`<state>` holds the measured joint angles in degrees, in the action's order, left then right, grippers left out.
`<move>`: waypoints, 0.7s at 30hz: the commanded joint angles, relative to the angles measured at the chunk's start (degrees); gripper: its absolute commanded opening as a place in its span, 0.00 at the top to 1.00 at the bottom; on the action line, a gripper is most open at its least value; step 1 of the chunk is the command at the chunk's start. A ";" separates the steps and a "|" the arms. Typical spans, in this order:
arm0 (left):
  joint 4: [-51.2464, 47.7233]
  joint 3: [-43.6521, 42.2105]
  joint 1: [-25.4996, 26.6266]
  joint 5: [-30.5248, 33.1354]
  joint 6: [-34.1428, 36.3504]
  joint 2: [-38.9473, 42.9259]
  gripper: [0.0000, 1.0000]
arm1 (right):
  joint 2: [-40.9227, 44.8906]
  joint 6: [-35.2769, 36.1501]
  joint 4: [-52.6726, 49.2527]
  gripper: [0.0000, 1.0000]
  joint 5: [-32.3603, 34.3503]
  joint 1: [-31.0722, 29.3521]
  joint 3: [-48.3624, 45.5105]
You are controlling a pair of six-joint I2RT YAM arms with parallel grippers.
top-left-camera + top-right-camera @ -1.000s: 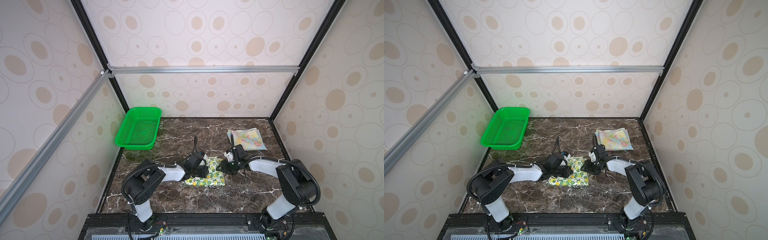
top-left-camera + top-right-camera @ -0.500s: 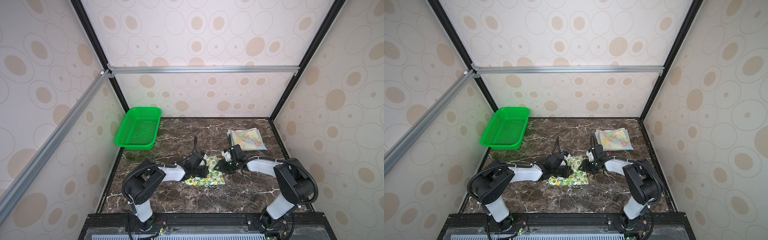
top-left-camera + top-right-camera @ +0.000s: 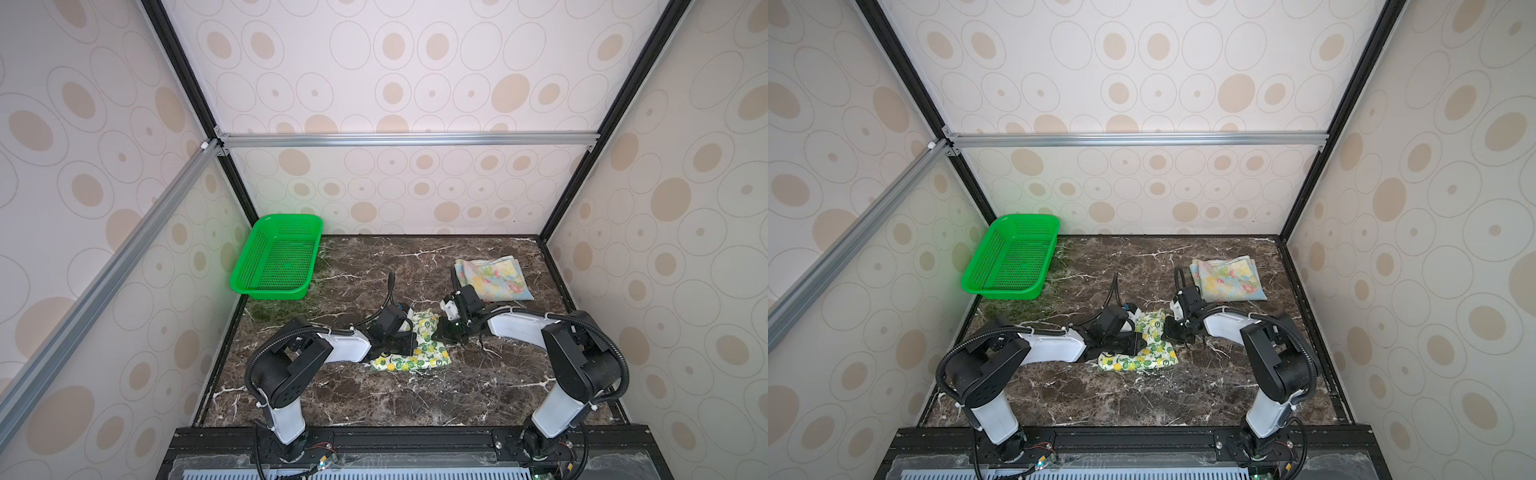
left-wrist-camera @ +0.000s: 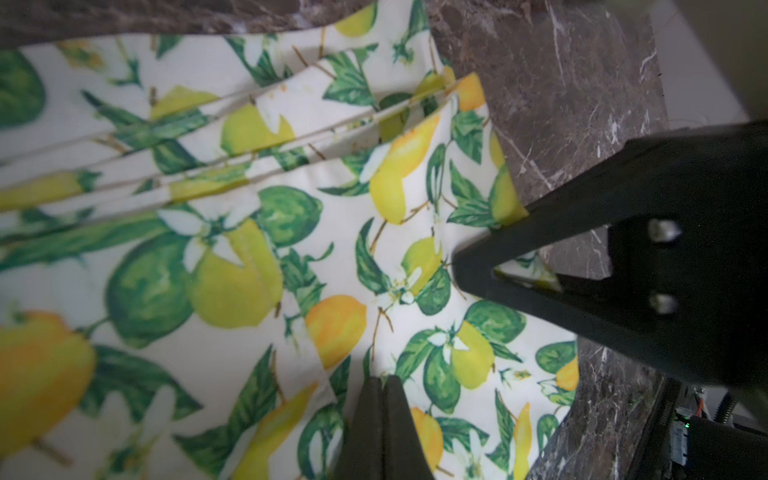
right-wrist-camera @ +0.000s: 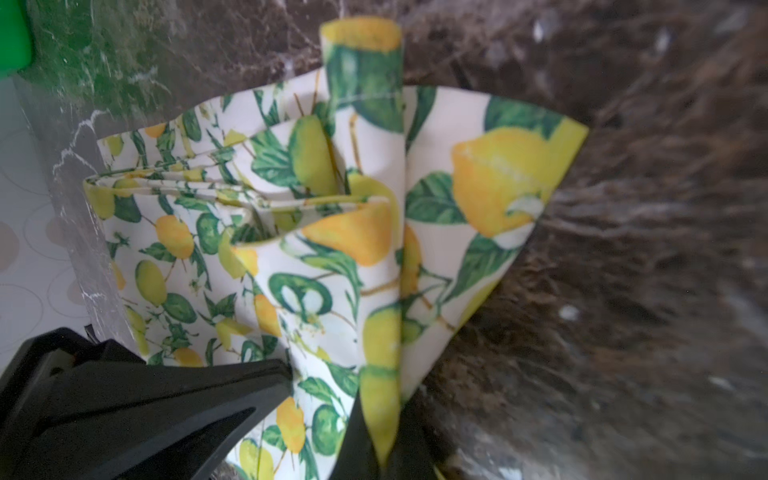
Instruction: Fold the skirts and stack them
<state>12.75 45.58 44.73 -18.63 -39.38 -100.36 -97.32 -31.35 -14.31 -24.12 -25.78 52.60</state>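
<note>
Marble tabletop (image 3: 374,399), green basket (image 3: 270,293), lemon skirt (image 3: 424,357), floral skirt (image 3: 494,278) outside it

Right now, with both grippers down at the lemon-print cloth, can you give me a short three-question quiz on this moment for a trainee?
1. True or false: the green basket holds no skirt.
2. Fill in: the folded floral skirt lies ___ (touching / apart from) the lemon skirt.
3. The right gripper is shut on: A the lemon skirt, B the floral skirt, C the basket rim.
Key: 1 true; 2 apart from; 3 A.
</note>
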 commanded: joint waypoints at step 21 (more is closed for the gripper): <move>-4.02 -0.36 -1.57 4.09 0.77 8.62 1.00 | -11.74 31.02 -28.75 1.00 -4.28 17.66 36.50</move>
<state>9.41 45.41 43.64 -15.53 -39.13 -92.97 -108.31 -5.32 -38.35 -26.20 -9.72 85.65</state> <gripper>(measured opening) 0.047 0.050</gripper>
